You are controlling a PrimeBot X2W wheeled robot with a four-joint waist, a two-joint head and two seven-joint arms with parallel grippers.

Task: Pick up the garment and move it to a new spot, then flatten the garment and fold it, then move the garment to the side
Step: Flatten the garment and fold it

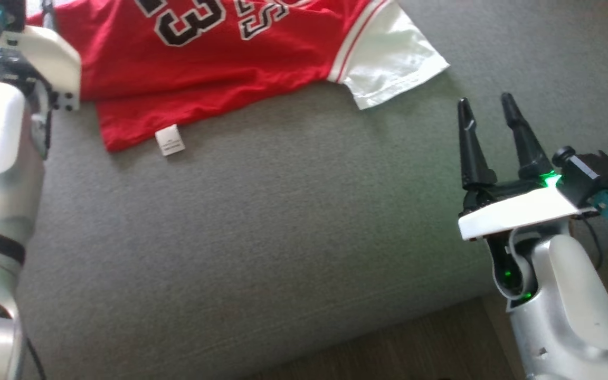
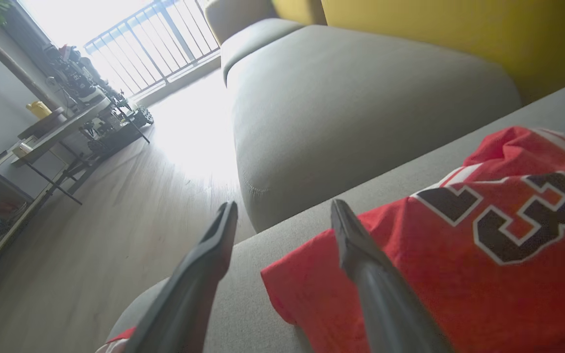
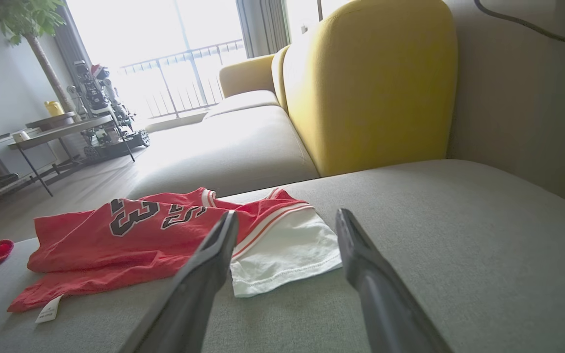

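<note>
Sunlit floor (image 2: 106, 230) lies beyond the garment (image 2: 488, 294) in the left wrist view.

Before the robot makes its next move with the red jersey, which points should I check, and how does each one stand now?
1. Left gripper open, holding nothing: ok.
2. Right gripper open, apart from the cloth: ok.
3. Red jersey wholly on the grey sofa cushion: ok, as the right wrist view shows.
4. Jersey lying flat: not ok, a second layer shows along its lower edge.
5. White sleeve spread out: ok.
</note>
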